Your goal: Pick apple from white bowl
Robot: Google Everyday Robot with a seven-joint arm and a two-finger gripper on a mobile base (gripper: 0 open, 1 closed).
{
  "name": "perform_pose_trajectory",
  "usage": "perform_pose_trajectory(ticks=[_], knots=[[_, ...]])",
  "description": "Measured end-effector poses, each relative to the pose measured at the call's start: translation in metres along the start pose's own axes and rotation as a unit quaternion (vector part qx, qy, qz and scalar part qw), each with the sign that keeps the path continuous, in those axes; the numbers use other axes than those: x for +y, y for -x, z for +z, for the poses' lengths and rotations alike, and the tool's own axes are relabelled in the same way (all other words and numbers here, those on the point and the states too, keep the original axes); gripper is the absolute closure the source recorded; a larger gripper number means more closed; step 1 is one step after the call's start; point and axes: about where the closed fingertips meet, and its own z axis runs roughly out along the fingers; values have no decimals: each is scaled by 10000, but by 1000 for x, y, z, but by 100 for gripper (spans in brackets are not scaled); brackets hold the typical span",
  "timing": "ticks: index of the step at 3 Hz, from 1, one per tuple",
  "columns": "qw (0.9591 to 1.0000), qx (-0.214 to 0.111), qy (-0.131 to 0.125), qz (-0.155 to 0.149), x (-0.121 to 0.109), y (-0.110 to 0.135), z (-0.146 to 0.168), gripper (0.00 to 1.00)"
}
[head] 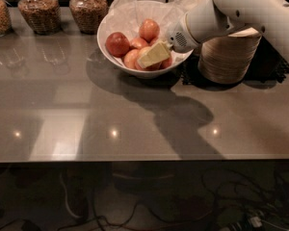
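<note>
The white bowl (107, 27), lined with crumpled white tissue, stands at the back middle of the table and holds several apples. My gripper (153, 56) reaches in from the right, low over the bowl's front right part. It lies against a pale orange apple (144, 51), which it mostly hides. A dark red apple (117, 44) lies at the bowl's left. A pink-orange apple (149, 29) lies at the back, and a smaller one (130, 58) at the front.
A stack of beige disposable bowls (229, 54) stands right of the white bowl, on a black mat under my arm. Three glass jars of grains (88, 6) line the back left edge. The grey tabletop (86, 114) stretches toward the front.
</note>
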Motion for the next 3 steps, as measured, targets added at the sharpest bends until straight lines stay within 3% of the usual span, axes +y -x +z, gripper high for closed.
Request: perform_pose_trajectory(ticks=[3], knots=[[9998, -97, 167, 68, 16, 2, -5, 43]])
